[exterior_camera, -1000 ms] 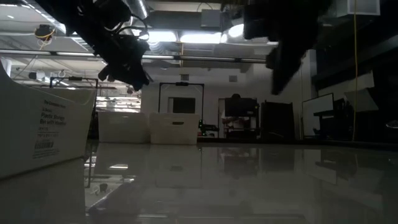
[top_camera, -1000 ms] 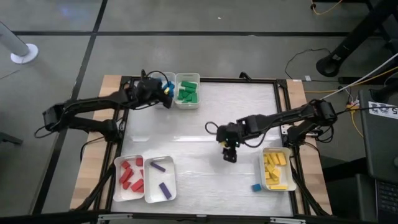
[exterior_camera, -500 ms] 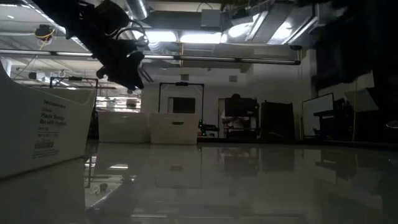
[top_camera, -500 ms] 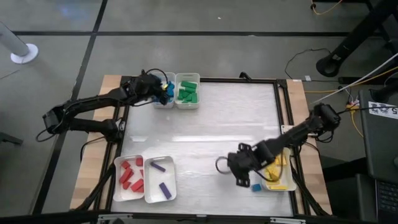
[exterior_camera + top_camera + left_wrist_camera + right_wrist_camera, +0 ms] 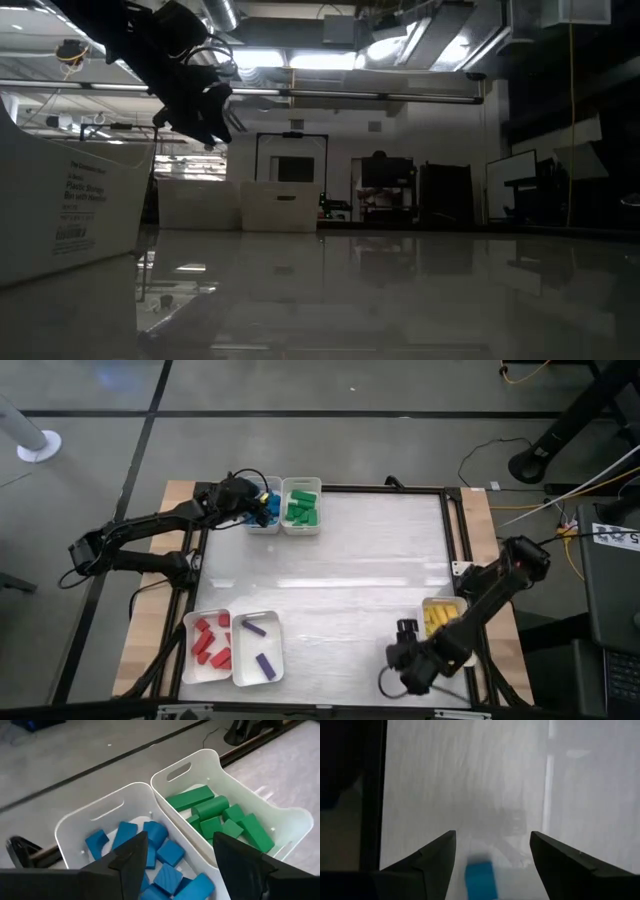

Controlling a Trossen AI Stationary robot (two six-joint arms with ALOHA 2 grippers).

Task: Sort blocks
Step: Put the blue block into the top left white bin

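Note:
My left gripper [image 5: 262, 506] hangs open over the white tray of blue blocks [image 5: 165, 857] at the table's far left, with nothing between its fingers. Beside it stands the tray of green blocks [image 5: 220, 815]. My right gripper [image 5: 408, 662] is near the table's front edge, right of centre, pointing steeply down and open. A single blue block [image 5: 481, 878] lies flat on the table between and below its fingers, untouched. The gripper hides that block in the high view.
A tray of yellow blocks [image 5: 440, 622] stands just right of my right gripper. Trays of red blocks [image 5: 208, 643] and purple blocks [image 5: 258, 650] stand side by side at the front left. The white table middle [image 5: 350, 570] is bare. A black frame rail [image 5: 455, 530] borders the table.
My right gripper has swept from the table's middle toward the near edge and a little right, turning as it went, and now stands over the loose blue block. My left gripper has shifted slightly toward the far left over the blue tray.

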